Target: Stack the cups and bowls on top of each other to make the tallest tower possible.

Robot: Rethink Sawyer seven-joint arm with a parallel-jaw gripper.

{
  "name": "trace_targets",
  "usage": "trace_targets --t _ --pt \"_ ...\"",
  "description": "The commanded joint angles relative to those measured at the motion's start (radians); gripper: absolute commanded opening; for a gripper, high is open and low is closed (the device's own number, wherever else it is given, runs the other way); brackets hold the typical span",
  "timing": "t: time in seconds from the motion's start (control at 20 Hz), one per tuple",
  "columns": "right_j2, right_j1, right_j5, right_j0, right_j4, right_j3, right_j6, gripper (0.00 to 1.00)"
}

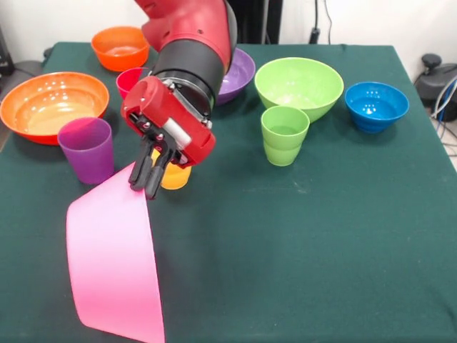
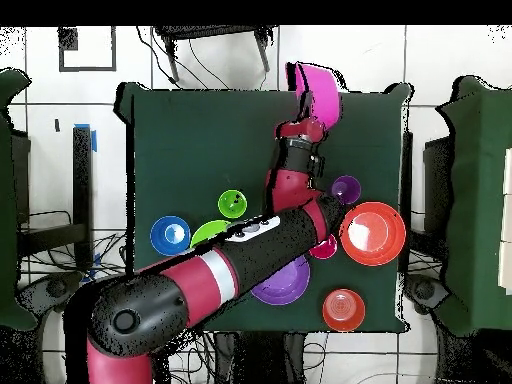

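Observation:
My gripper (image 1: 146,187) is shut on the rim of the large pink bowl (image 1: 114,264) and holds it tilted at the table's near left; the bowl also shows in the overhead view (image 2: 320,92), above the gripper (image 2: 305,125). The yellow cup (image 1: 176,177) stands just behind my fingers, mostly hidden. The purple cup (image 1: 87,148) and the large orange bowl (image 1: 50,106) stand left of the gripper. The red cup (image 1: 128,80) and the purple bowl (image 1: 241,71) are partly hidden by the arm. The green cup (image 1: 284,134), green bowl (image 1: 298,86), blue bowl (image 1: 376,106) and small orange bowl (image 1: 120,46) stand apart. Nothing is stacked.
The table has a dark green cloth (image 1: 307,250). Cups and bowls stand along its far half and left side. The arm (image 2: 230,265) stretches across the table over the purple bowl (image 2: 282,285). Chairs and cables stand round the table.

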Motion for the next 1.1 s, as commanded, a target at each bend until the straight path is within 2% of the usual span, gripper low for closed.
trace_targets --t 0.05,0.45,0.75,1.1 --pt "0.166 0.066 0.138 0.036 0.090 0.052 0.047 0.00" --pt "0.176 0.092 0.149 0.078 0.178 0.080 0.054 0.00" --pt "0.184 0.098 0.167 0.097 0.208 0.083 0.070 0.00" --pt "0.211 0.089 0.181 0.108 0.209 0.083 0.102 0.00"
